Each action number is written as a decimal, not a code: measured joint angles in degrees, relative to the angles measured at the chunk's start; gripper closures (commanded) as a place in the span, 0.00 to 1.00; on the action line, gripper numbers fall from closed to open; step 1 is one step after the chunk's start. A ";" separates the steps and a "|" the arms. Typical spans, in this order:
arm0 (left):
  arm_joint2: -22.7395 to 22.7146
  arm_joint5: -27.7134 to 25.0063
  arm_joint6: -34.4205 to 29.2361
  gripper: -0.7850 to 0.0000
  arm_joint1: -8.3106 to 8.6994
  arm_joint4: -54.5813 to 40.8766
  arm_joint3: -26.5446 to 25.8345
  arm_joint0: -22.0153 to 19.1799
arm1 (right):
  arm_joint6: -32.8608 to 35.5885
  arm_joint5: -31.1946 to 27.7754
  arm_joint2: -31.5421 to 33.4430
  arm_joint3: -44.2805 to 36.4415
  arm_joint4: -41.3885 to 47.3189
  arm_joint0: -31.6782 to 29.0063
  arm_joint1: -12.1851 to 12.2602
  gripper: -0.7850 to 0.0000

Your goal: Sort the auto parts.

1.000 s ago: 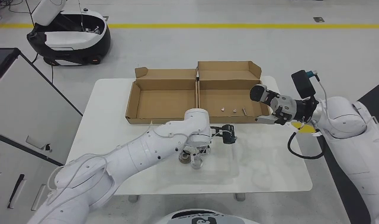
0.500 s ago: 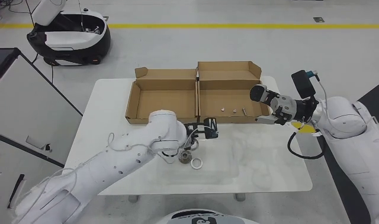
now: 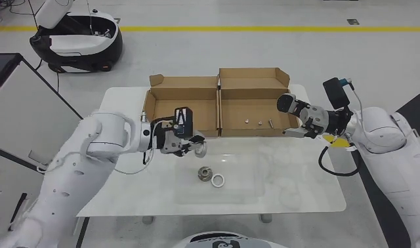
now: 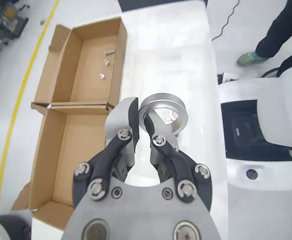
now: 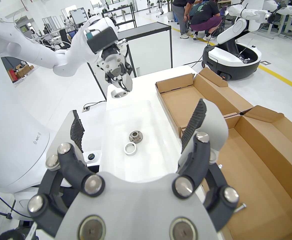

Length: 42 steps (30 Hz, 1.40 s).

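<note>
Right, left tool (image 4: 142, 123) nearly closed, pinching the wall of a metal ring (image 4: 164, 106), one finger through the bore, one outside; ring hangs above the tabletop (image 3: 295, 176), just short of the left box (image 3: 177, 113) front wall. Step looks like carry-and-drop: lift over that wall at 12 o'clock, centre above the bare floor, release low so it won't roll. Thin grip, so no jerks. At 5 o'clock of the tool a flanged hub (image 3: 205, 174) and white ring (image 3: 217, 180) lie close together. Right box (image 3: 252, 90), 1 o'clock, holds small bolts (image 3: 260, 123); right tool (image 5: 138, 106) wide open, empty, at its 3 o'clock end.
</note>
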 measured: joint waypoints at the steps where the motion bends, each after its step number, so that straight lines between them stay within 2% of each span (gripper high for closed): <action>1: -0.43 -0.08 0.63 1.00 0.35 -1.10 -0.58 0.38 | 0.00 0.00 0.00 0.00 0.00 0.00 0.00 0.00; 7: -0.39 0.15 6.68 1.00 2.54 -6.78 -0.94 0.33 | 0.00 0.00 0.00 0.00 0.00 0.00 0.00 0.00; 18: 2.88 0.14 21.19 1.00 5.71 -17.22 -1.10 -3.62 | 0.00 0.00 0.00 0.00 0.00 0.00 0.00 0.00; 27: 5.38 0.14 35.68 1.00 7.62 -17.22 -1.44 -4.03 | 0.00 0.00 0.00 0.00 0.00 0.00 0.00 0.00; 42: 5.44 0.14 36.35 1.00 7.67 -16.87 -1.35 -4.07 | 0.00 0.00 0.00 0.00 0.00 0.00 0.00 0.00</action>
